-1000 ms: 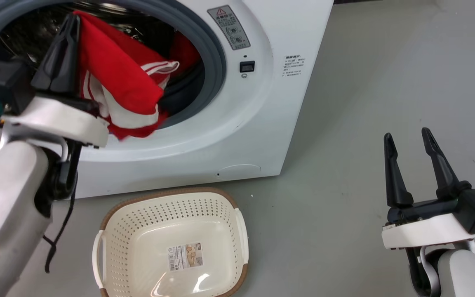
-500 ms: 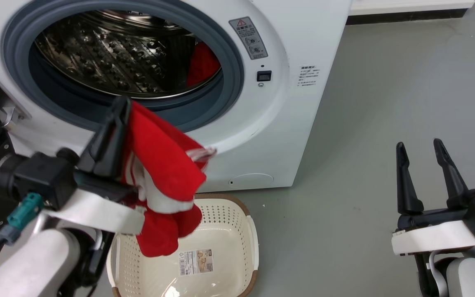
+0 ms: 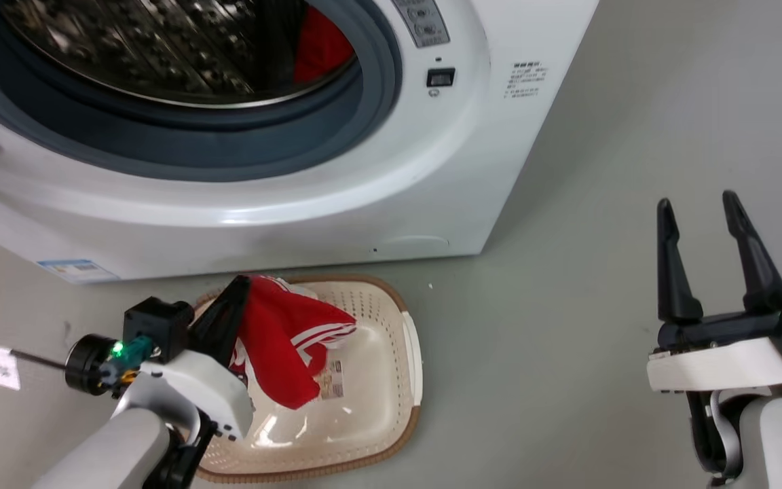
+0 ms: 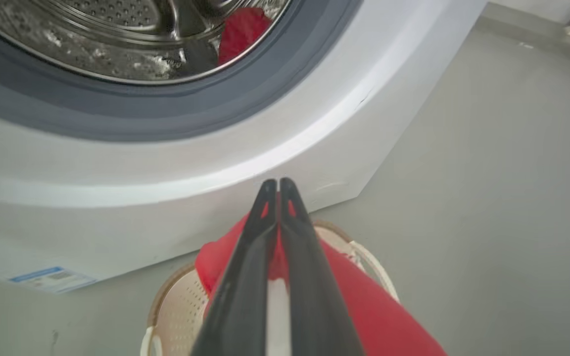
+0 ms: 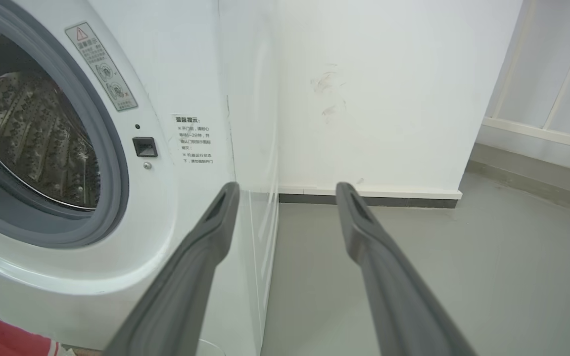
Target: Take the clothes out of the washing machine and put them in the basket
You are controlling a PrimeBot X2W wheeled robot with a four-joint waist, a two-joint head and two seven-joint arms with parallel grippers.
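Left gripper (image 4: 277,183) pinches striped garment (image 3: 289,339), apparently inside basket (image 3: 394,370).

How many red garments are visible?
2: the striped garment hangs from the left gripper over the basket; the second garment sits inside the washing machine. Others may be hidden.

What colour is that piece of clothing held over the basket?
The garment is bright red with white stripes; the head view shows it best.
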